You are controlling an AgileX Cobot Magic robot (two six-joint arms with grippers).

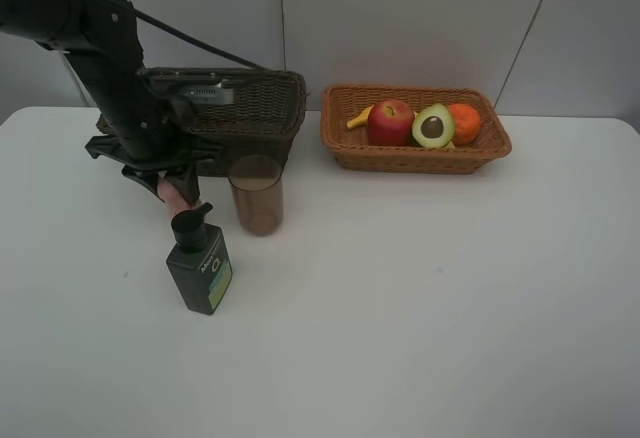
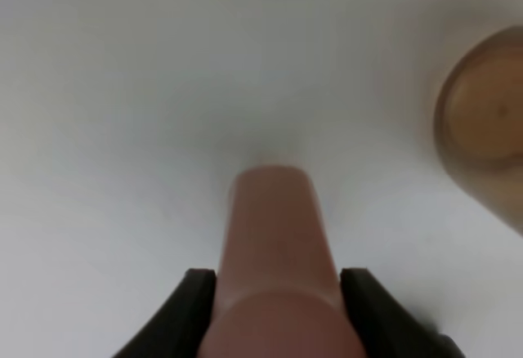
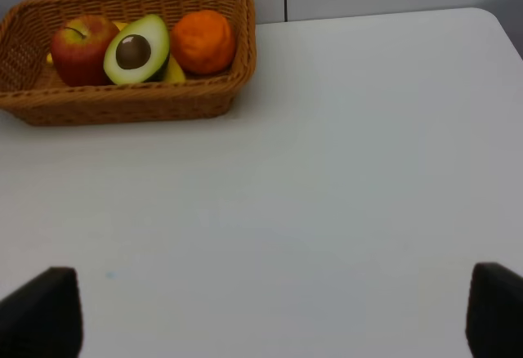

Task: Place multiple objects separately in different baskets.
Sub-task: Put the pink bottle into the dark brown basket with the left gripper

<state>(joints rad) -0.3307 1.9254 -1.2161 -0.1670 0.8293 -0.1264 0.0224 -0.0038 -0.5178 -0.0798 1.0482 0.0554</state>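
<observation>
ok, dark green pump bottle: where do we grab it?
Grip the dark green pump bottle on its body, below the pump head, jaws across its broad faces; it looks flat-sided. It stands upright, so probably come in level from the near side: the cup is close behind it, and the left gripper, shut on the small pink bottle, sits by the pump head.
</observation>
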